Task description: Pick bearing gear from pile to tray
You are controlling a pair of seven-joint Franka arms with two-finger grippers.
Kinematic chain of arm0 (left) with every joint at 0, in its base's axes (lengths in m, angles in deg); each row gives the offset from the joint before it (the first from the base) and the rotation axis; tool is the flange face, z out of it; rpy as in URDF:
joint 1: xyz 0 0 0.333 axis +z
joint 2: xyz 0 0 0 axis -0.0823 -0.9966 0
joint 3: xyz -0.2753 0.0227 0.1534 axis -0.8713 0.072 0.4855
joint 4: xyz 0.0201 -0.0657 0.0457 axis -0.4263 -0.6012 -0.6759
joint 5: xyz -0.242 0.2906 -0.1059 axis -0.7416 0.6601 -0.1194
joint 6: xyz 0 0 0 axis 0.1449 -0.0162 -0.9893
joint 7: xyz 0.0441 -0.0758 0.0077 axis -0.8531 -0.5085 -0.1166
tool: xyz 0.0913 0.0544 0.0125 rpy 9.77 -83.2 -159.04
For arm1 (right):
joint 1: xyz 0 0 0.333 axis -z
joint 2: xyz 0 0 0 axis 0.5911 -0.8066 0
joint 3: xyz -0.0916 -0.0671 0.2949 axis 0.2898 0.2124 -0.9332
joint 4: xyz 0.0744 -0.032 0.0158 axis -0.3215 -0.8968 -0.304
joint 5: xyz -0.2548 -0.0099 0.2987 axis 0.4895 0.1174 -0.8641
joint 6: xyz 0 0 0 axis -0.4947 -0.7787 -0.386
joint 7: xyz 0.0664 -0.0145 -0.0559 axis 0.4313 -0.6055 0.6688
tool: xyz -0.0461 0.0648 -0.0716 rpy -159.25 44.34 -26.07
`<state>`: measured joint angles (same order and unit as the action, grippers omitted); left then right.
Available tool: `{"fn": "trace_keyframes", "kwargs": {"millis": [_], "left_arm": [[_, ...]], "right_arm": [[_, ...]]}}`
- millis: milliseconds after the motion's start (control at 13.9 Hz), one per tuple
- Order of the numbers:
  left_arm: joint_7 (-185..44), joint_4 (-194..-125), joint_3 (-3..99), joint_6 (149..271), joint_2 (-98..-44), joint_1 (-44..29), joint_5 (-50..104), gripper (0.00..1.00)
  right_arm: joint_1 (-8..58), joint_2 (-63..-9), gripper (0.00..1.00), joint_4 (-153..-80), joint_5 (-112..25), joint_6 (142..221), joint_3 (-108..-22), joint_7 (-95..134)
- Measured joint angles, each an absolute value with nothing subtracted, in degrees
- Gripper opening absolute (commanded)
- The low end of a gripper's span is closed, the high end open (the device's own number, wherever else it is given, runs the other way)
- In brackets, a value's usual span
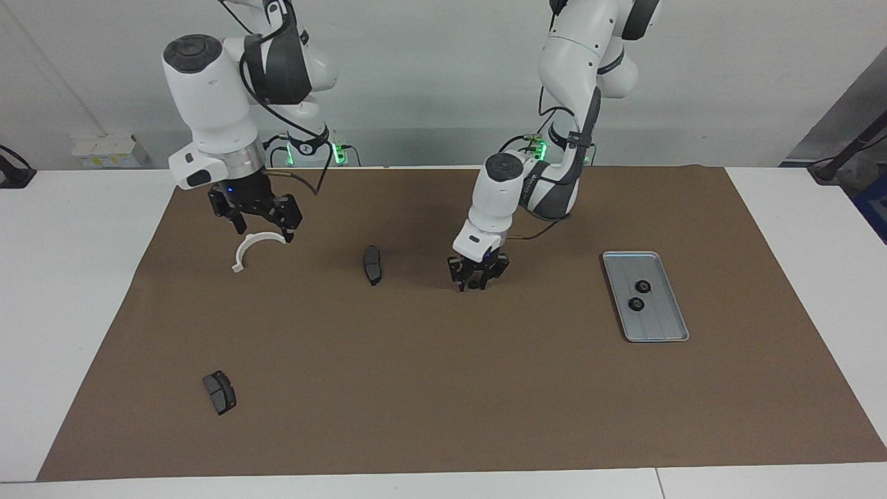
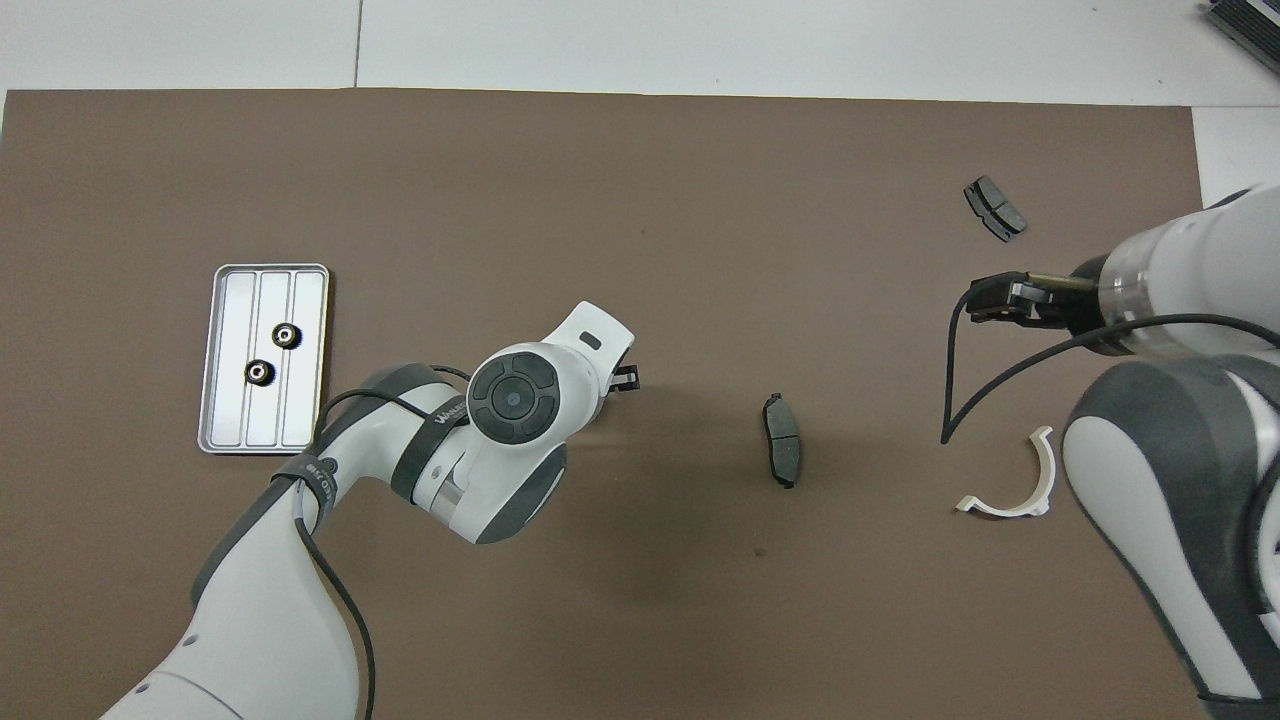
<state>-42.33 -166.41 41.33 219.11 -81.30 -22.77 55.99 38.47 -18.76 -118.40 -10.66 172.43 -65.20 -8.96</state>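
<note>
The silver ribbed tray lies at the left arm's end of the brown mat, with two black bearing gears in it. It also shows in the overhead view with the gears. My left gripper is down at the mat in the middle, open, its fingers on either side of a small black round piece. In the overhead view the gripper hides that piece. My right gripper is open and empty, raised over the white curved bracket.
A dark grey brake pad lies on the mat between the two grippers, also in the overhead view. A second brake pad lies farther from the robots, toward the right arm's end. The bracket shows in the overhead view.
</note>
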Motion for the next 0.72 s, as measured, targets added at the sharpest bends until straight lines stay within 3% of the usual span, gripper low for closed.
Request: {"fn": "trace_keyframes", "kwargs": {"millis": [432, 719], "left_arm": [[-43.0, -166.4, 41.5, 218.4, -81.1, -22.8, 56.4, 0.12], [-43.0, -166.4, 41.5, 218.2, -81.0, -22.8, 56.4, 0.02]], "right_arm": [[40.4, -21.3, 1.0, -107.4, -10.7, 160.1, -65.3, -1.4], [39.5, -22.1, 1.0, -108.1, -10.7, 158.7, -66.0, -0.5]]}}
